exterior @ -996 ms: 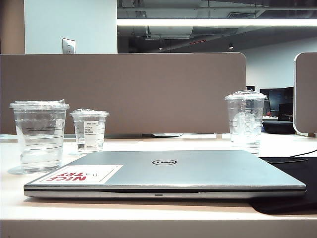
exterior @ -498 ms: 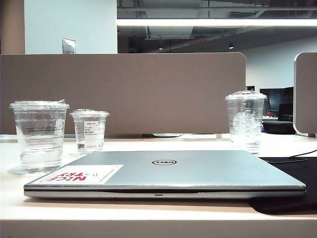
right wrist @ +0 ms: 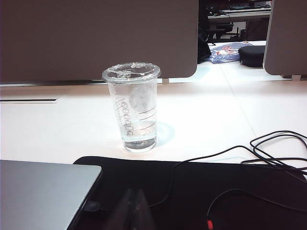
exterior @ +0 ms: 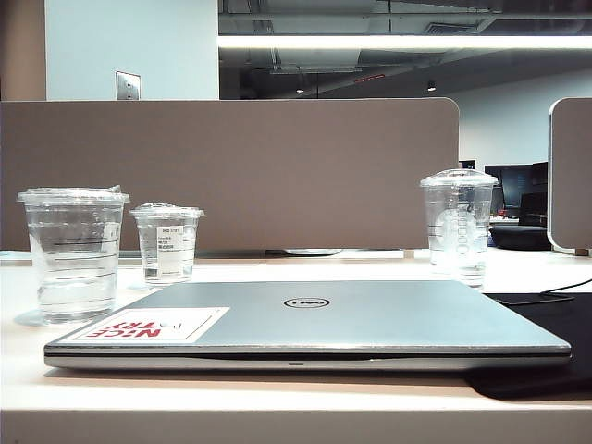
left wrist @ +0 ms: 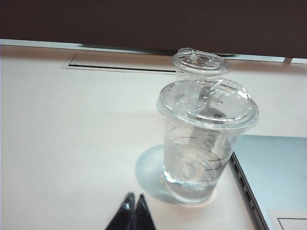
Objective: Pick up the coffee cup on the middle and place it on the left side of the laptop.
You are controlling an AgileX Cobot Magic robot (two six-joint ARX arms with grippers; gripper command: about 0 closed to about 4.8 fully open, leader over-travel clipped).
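The left gripper (left wrist: 134, 203) has its two dark fingertips pressed together with nothing between them, and it hangs low over the pale table (left wrist: 72, 124). Just ahead of it, a little toward the laptop side, stands the coffee cup (left wrist: 204, 143), upright, flat lid on, clearly apart from the tips. Beyond that cup, farther from the gripper, the small labelled cup (left wrist: 199, 62) peeks out behind it. The laptop (left wrist: 276, 172) lies closed with its near edge just beside the coffee cup's base.

The right gripper (right wrist: 132, 211) is likewise clenched and empty, as far as the blurred tips at the picture's edge let me judge. It sits over the black mat (right wrist: 192, 191), with the domed-lid cup (right wrist: 134, 108) standing ahead of it on the table and a loose black cable (right wrist: 268, 153) off to its outer side.

In the exterior view neither arm shows, and the coffee cup (exterior: 74, 254) rests on the table at the left of the laptop (exterior: 314, 324). By my reading the placing is done: the cup is set down and released beside the laptop. At most, the arms have only to settle into rest.
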